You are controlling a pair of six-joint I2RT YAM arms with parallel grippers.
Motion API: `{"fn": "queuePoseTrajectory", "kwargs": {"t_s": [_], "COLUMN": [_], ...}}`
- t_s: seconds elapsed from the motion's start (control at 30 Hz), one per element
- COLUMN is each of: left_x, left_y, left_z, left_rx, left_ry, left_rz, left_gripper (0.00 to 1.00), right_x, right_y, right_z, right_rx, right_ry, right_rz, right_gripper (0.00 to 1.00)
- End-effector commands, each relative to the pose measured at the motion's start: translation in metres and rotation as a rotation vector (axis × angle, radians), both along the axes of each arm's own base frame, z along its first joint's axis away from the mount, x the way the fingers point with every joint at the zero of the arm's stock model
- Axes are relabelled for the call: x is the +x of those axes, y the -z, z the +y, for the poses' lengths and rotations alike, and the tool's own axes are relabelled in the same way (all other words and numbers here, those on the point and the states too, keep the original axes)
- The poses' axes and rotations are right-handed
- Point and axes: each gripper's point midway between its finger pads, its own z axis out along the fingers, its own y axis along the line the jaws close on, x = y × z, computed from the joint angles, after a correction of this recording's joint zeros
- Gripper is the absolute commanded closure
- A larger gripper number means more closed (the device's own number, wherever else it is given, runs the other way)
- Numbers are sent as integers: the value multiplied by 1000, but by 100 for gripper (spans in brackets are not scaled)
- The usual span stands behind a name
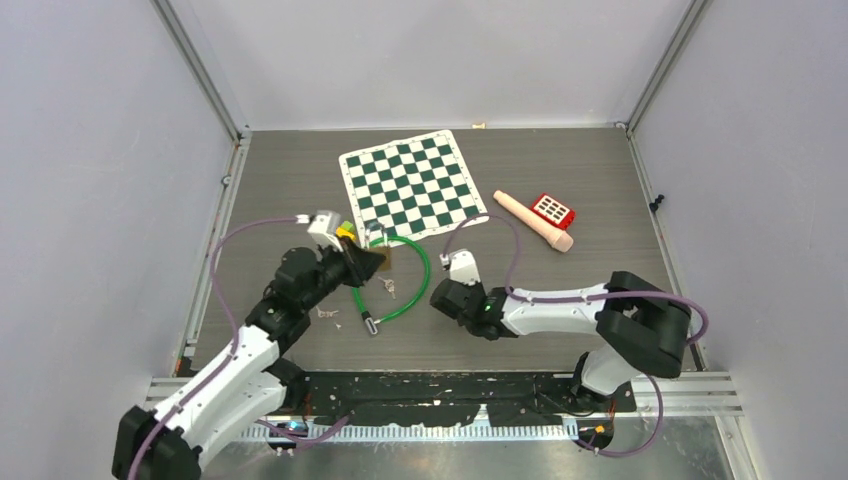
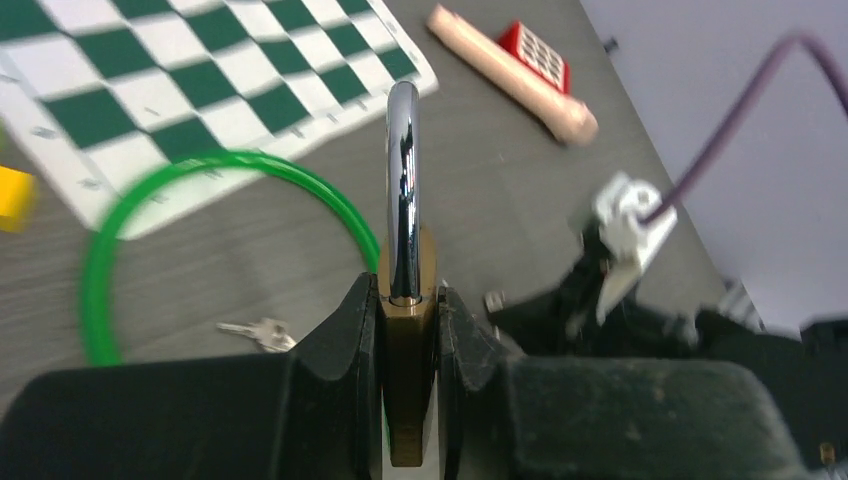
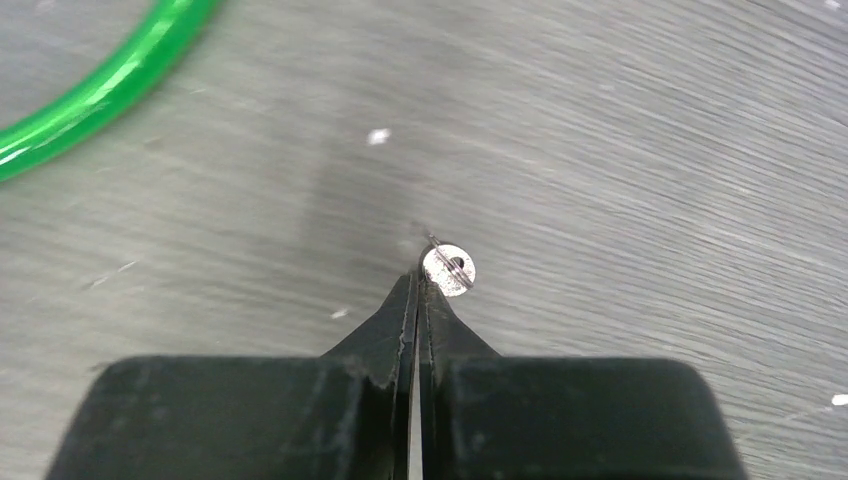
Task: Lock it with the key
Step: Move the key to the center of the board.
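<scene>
Left jaws on padlock (image 2: 405, 300), right perhaps key (image 3: 449, 269).

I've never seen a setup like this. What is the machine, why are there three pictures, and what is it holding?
These are two robot arms bolted to the near edge of a table. The wide picture comes from a camera above and behind them. The other two come from a small camera on each wrist, so each shows its own arm's fingers. The left fingers grip a brass padlock. The right fingers are pinched shut on what looks like a small silver key. Lying on the table: a chessboard mat, a green cable loop, a pink stick, a small red keypad and loose keys.
</scene>
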Motion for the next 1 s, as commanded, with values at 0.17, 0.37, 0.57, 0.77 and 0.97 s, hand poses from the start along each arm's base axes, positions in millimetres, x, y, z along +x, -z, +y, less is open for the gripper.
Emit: {"fn": "queuePoseTrajectory", "kwargs": {"t_s": [0.17, 0.37, 0.57, 0.77, 0.97], "left_x": [-25, -31, -30, -30, -33], "left_y": [-14, 4, 22, 58, 91], "left_z": [-109, -168, -222, -263, -277], "left_rx": [-113, -125, -171, -234, -218], "left_ry": [332, 479, 547, 524, 475], "left_rz": [-22, 63, 151, 296, 355], "left_gripper": [100, 100, 100, 100, 100], "right_x": [19, 17, 22, 19, 13], "right_y": [9, -18, -87, -135, -149], "right_z": [-89, -91, -105, -134, -143], "right_rx": [27, 186, 334, 383, 433], "right_ry": [271, 335, 417, 506, 520], "right_rz": [9, 2, -133, -228, -252], "right_gripper": [95, 94, 80, 70, 68]}}
